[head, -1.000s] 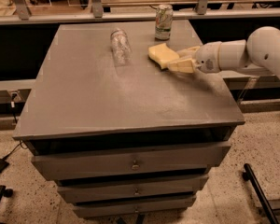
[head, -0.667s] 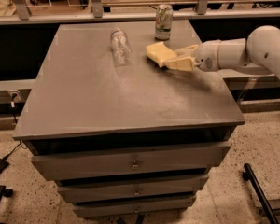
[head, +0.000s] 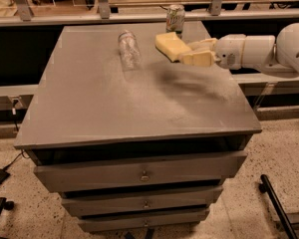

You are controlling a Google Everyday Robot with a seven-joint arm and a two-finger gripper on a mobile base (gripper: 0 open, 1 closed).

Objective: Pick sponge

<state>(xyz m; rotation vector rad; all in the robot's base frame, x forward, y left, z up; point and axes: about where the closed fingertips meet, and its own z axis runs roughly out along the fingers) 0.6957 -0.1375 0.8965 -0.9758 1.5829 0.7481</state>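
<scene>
The pale yellow sponge (head: 169,46) is held up off the grey tabletop (head: 104,103), tilted, with a dark shadow on the surface below it. My gripper (head: 189,54) comes in from the right on the white arm (head: 254,51) and its cream-yellow fingers (head: 199,58) are shut on the sponge's right end. The sponge hangs just in front of the drink can.
A green drink can (head: 175,18) stands at the back edge of the table. A clear plastic bottle (head: 128,48) lies on its side left of the sponge. The cabinet has drawers (head: 144,173) in front. A shelf rail runs behind.
The gripper has lifted the sponge higher off the tabletop and moved it slightly left and back, toward the can. The bottle and can have not moved.
</scene>
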